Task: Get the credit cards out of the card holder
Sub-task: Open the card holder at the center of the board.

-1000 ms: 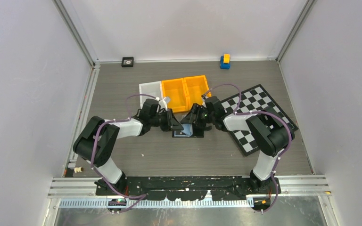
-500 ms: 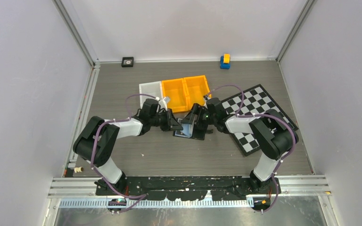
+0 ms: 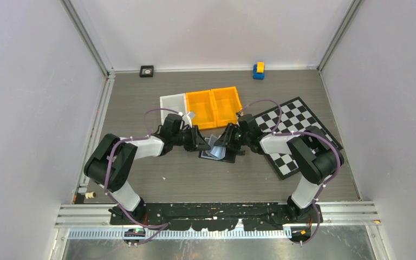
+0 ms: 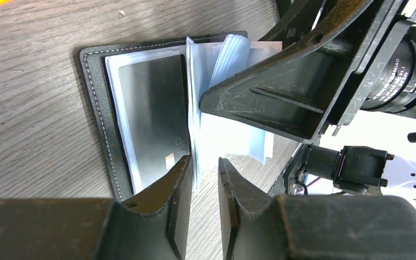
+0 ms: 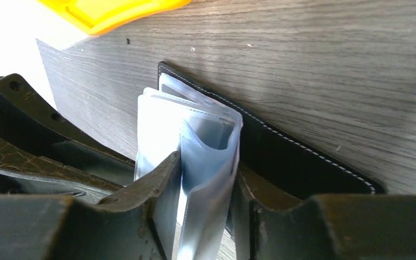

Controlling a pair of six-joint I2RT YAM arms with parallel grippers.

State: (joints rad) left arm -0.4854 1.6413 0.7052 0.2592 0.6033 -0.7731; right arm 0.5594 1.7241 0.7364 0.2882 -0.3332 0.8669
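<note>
The card holder (image 3: 220, 157) lies open on the table between my two grippers. In the left wrist view its black stitched cover (image 4: 93, 103) faces up, with one dark, shiny credit card (image 4: 153, 108) inside a clear sleeve. My left gripper (image 4: 205, 173) hovers over the holder's spine, its jaws a narrow gap apart with a sleeve edge beside the left one; from above it (image 3: 202, 145) sits at the holder's left. My right gripper (image 5: 206, 181) is closing on a bundle of pale blue sleeves (image 5: 208, 135) and holds them upright off the cover (image 5: 303, 162). From above it (image 3: 226, 142) is at the holder's right.
Two orange bins (image 3: 214, 105) and a white tray (image 3: 172, 102) stand just behind the holder. A checkerboard (image 3: 298, 130) lies to the right. A black square block with a ring (image 3: 147, 71) and a blue-yellow toy (image 3: 258, 70) sit at the back wall.
My right gripper has partly closed around the pale sleeves. The left arm has stayed put.
</note>
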